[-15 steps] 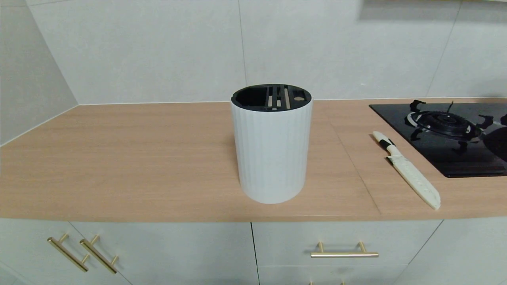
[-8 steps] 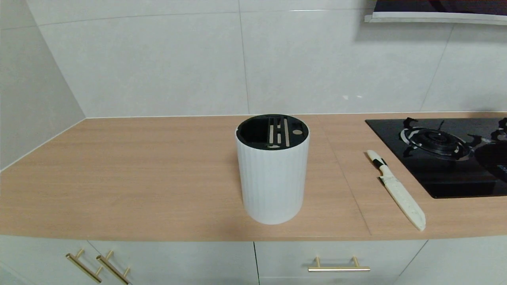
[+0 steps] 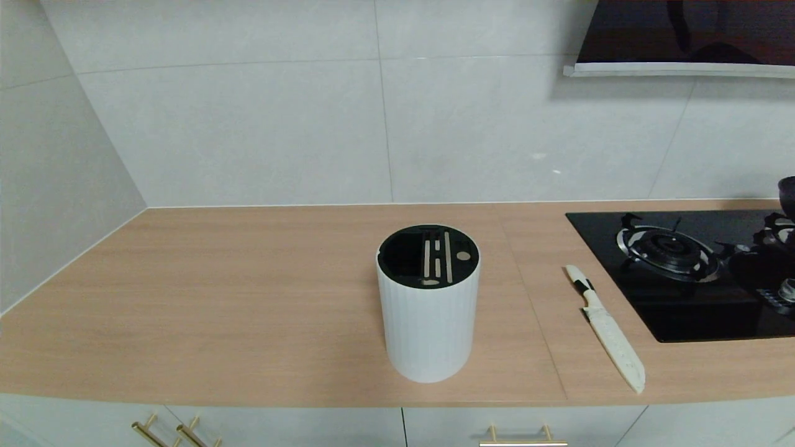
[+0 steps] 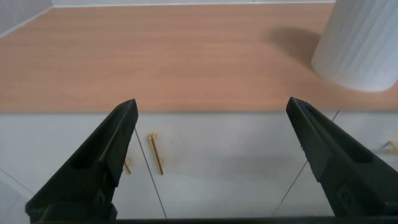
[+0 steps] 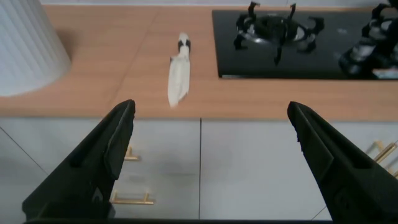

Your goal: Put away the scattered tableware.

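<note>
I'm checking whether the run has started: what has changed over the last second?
Only the head camera moved: it tilted up or pulled back, so the whole scene sits lower and more wall and the range hood show. The white knife holder and the knife lie where they were on the counter, the knife between holder and hob. Nothing was grasped or released.

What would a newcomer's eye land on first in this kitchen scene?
First comes the tall white ribbed holder with its black slotted top, standing alone near the front edge of the wooden counter. Next is the pale knife lying flat to its right, apart from it, between the holder and the black gas hob.
</note>
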